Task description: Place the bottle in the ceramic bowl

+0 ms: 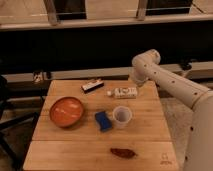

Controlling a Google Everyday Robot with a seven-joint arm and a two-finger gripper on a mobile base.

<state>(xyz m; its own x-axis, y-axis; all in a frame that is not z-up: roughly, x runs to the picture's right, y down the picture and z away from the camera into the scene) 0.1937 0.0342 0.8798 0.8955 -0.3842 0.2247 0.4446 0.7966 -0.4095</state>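
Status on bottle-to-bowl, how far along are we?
Nothing done yet: the bottle lies on its side on the table, and the ceramic bowl holds nothing. In hand: the pincer is by the bottle's base end, bottle not lifted. Left: grasp, carry it across the table, set it in the bowl.

Cup [122, 115], blue sponge [103, 120], dark box [93, 86], reddish object [123, 152]

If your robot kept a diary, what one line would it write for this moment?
bottle: lying on table | ceramic bowl: empty, left of it | gripper: by bottle's right end | task: not yet done
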